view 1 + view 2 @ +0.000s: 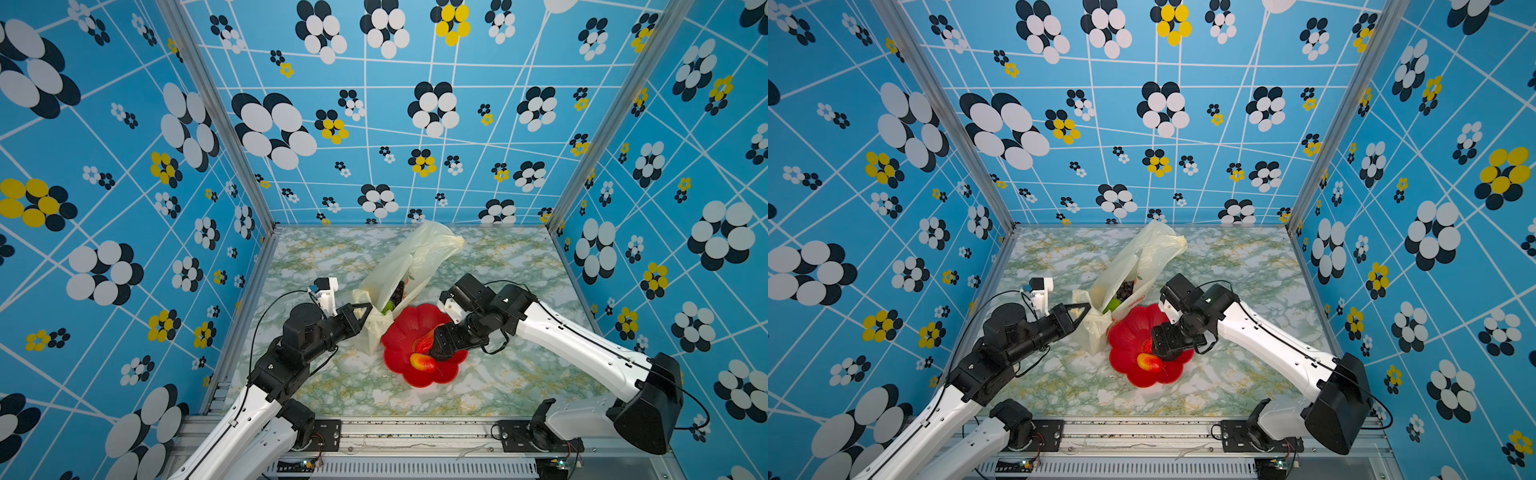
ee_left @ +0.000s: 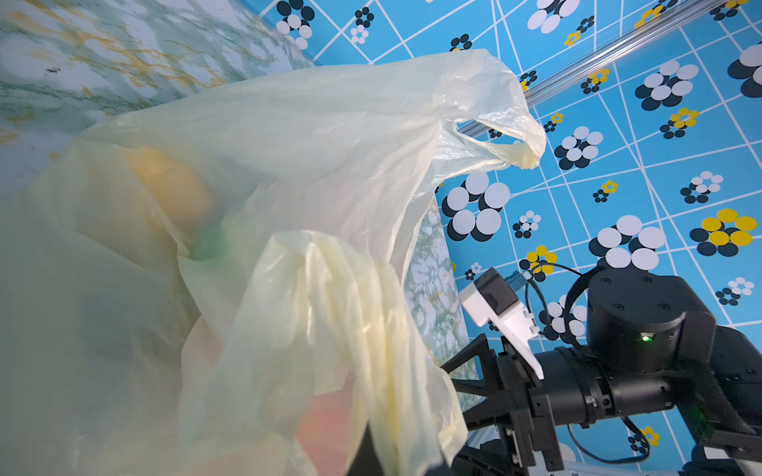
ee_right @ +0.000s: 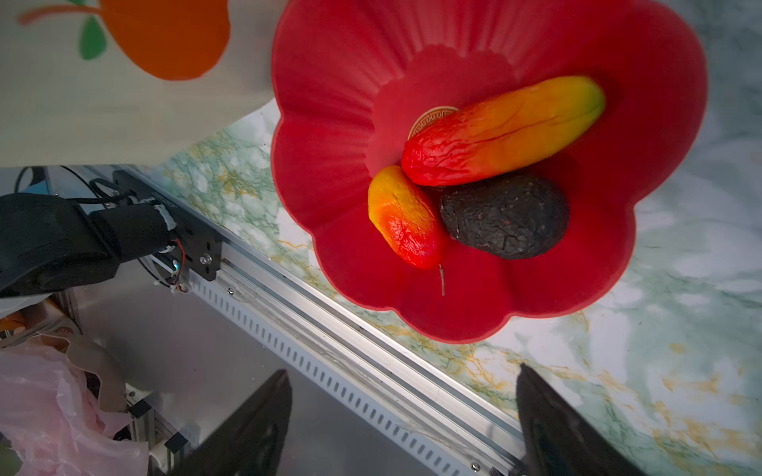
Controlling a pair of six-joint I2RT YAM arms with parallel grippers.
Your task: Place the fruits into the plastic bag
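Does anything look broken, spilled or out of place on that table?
Nothing is spilled. One small oddity: a thin brown stem sticks out over the red plate from the tip of the smaller mango. That fruit and the longer mango both have wrinkled red ends.

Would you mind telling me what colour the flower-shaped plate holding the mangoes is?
The plate is bright red, best seen in the right wrist view.
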